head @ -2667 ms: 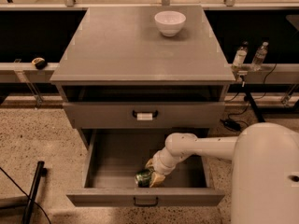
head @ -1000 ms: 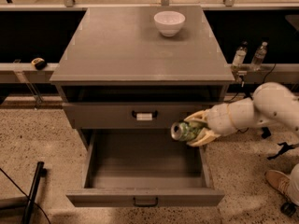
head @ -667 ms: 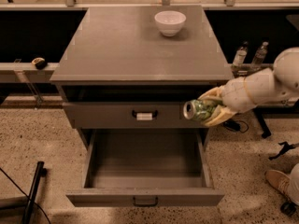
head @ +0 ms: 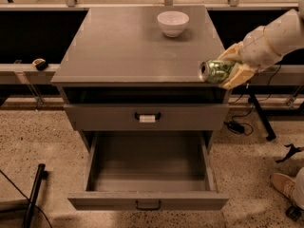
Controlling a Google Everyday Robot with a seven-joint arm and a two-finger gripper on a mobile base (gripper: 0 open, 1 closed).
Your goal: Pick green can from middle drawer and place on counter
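One camera looks steeply down from high in front (fairly near), counter (head: pixel 128 46) upper centre, open middle drawer (head: pixel 147 201) at bottom; the gripper (head: pixel 223 72), clasping the green can (head: pixel 213 71), sits centre right.

Pale tan hand (head: pixel 224 73) by counter (head: pixel 128 46) right edge; white rounded arm (head: pixel 279 32).

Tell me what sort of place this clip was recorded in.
Probably a robot test lab or office mock kitchen, not a home: a lone grey drawer cabinet on a speckled floor, with loose cables beside it. The end effector holds the green can at the right front edge of the counter.
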